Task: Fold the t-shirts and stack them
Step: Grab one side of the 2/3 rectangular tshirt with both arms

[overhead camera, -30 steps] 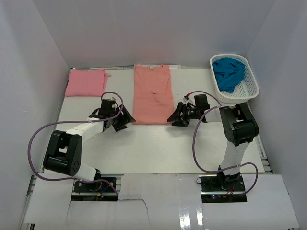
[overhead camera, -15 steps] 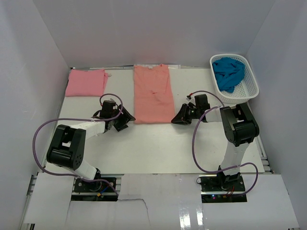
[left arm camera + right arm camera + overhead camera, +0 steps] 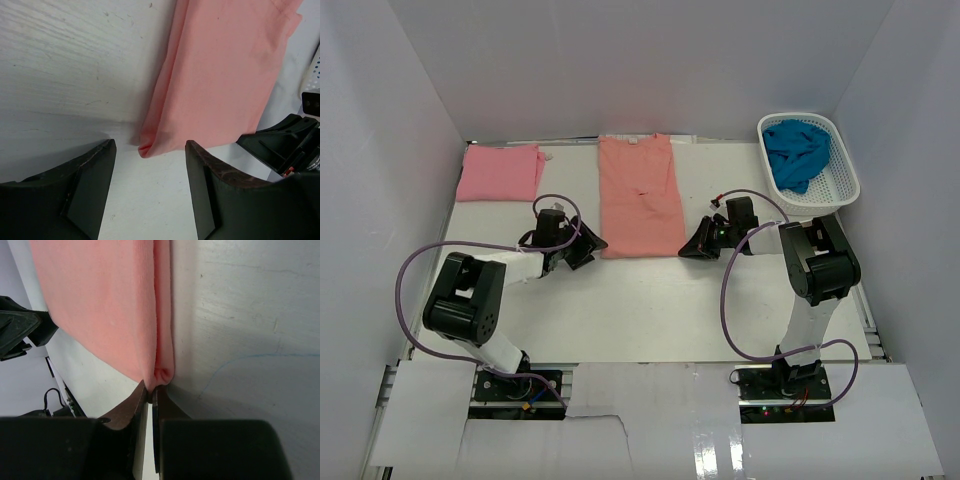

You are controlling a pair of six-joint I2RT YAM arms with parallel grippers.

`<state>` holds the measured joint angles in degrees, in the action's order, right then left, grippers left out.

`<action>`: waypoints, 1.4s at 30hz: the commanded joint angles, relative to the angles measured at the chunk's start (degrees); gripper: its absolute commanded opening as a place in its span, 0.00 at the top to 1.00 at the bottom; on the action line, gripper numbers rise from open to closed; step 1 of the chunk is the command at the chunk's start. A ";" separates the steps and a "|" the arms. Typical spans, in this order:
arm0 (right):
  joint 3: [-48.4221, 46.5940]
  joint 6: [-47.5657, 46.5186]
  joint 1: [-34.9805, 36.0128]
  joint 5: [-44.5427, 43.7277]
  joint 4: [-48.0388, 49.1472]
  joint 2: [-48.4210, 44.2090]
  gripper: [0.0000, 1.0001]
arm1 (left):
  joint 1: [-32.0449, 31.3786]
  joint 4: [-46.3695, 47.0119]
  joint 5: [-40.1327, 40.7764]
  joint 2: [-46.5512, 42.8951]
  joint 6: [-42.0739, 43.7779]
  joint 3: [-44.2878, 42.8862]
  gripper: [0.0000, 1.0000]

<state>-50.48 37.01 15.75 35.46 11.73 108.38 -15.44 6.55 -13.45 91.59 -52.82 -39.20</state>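
Item one: salmon-orange t-shirt (image 3: 638,195). We list it as folded lengthwise into a long narrow strip. It lies flat at the middle of the table (image 3: 650,300), with its small white neck label at the far end and its hem toward the arms.

Item two: lighter pink t-shirt (image 3: 500,172). This one is folded into a neat rectangle at the far left of the table, well apart from the salmon-orange strip.

Item three: teal-blue t-shirt (image 3: 796,152). It sits unfolded and bunched up inside the white lattice basket (image 3: 845,175), which stands at the far right corner.

Item four: left fingers (image 3: 90,195). We record them as spread wide and low over the table. The near left corner of the salmon-orange t-shirt sits just at their mouth, between the two tips. The cloth touches neither tip.

Item five: right fingers (image 3: 125,412). These are pressed together with barely a slit between them. Their tips sit against the near right corner of the salmon-orange t-shirt, where the folded edge puckers. We cannot tell whether any cloth is caught in the slit.

Both sets of fingers flank the hem end of the same strip, one at each corner.
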 commanded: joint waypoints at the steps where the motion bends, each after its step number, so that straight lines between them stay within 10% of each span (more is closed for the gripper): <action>1: -1.11 -2.38 -0.37 -4.79 -3.02 -0.01 0.92 | -1.69 -2.15 1.23 1.83 0.79 0.09 0.31; 8: -1.55 -2.65 -0.37 -4.53 -3.64 -0.36 0.92 | -2.84 -1.27 0.18 6.75 0.52 -0.70 0.40; 12: -1.46 -2.91 -0.37 -4.79 -3.99 -0.80 0.92 | -2.84 -2.76 2.11 7.55 0.61 -0.88 0.85; 16: -1.38 -3.44 -0.37 -4.70 -4.69 -1.59 0.92 | -2.84 -3.65 2.03 7.90 1.31 -1.14 1.00; 25: 5.12 -8.27 2.62 -6.55 -10.84 -9.04 0.92 | -5.46 -6.19 -6.66 6.07 5.97 -0.89 1.00; 42: 30.53 -2.12 14.92 -14.46 -27.97 -51.24 0.92 | -22.61 -33.87 -2.81 -31.82 -0.97 10.99 1.00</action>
<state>-19.53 34.35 29.54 23.05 -9.06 61.28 -37.69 -19.27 -18.41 62.74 -53.06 -26.74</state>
